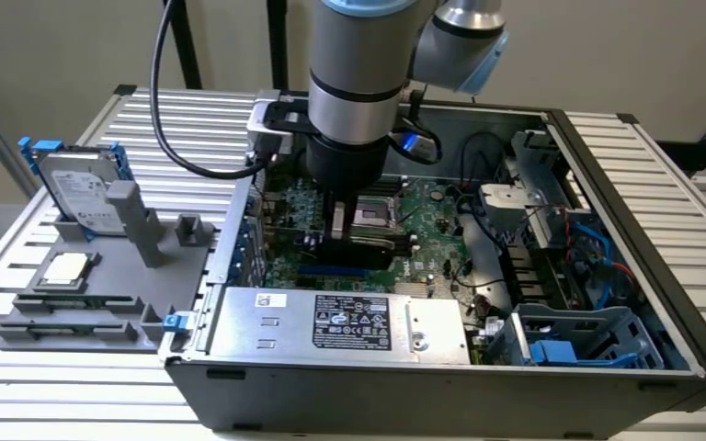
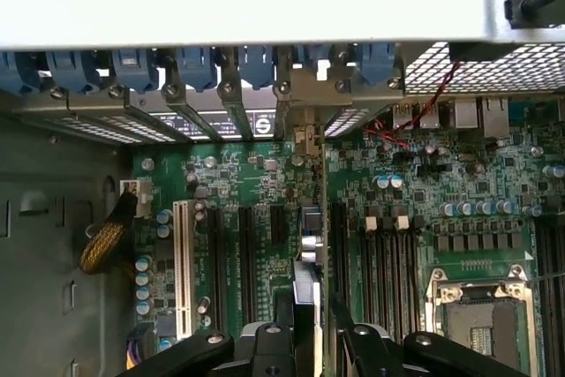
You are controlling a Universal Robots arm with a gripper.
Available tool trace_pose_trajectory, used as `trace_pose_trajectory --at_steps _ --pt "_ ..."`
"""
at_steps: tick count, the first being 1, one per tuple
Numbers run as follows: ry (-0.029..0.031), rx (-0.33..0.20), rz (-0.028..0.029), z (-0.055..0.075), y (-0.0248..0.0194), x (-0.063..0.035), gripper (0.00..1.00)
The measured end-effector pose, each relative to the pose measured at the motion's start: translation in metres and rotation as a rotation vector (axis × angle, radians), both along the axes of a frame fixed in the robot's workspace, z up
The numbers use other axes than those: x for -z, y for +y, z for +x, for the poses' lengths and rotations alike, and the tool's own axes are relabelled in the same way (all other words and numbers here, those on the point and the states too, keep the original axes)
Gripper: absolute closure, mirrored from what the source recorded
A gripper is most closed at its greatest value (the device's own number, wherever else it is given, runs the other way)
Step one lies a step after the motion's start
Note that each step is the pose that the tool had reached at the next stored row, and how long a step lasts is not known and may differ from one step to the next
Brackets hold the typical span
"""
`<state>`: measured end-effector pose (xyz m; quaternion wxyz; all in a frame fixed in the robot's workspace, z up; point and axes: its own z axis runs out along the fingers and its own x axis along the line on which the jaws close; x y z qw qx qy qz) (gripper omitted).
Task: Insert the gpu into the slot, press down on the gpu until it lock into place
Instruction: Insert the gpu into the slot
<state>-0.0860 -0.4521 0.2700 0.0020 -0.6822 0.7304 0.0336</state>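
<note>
My gripper (image 1: pixel 343 231) hangs inside the open computer case, shut on the gpu (image 1: pixel 363 250), a thin black card held on edge low over the green motherboard. The bright-blue slot (image 1: pixel 328 272) shows as a narrow strip right under the card's lower edge; I cannot tell whether the card touches it. In the wrist view the gpu (image 2: pixel 306 293) runs edge-on between my two black fingers (image 2: pixel 275 346), pointing toward the rear bracket openings (image 2: pixel 305 125). There the card hides the slot beneath it.
A grey power supply with a white label (image 1: pixel 347 323) lies at the case's front. The silver processor socket (image 2: pixel 481 324) and black memory strips (image 2: pixel 380 262) lie beside the card, with a white expansion slot (image 2: pixel 184 267) on its other side. A grey fixture with a hard drive (image 1: pixel 77 193) stands at the exterior view's left.
</note>
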Motion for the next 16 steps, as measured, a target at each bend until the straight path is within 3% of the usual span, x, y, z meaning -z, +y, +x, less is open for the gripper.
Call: trace_pose_trajectory --at_steps 6,16 --pt "0.0042 0.0 -0.0018 -0.0001 0.0 0.0017 0.74" --pt "0.0043 -0.032 -0.0046 -0.0002 0.0 0.0026 0.74"
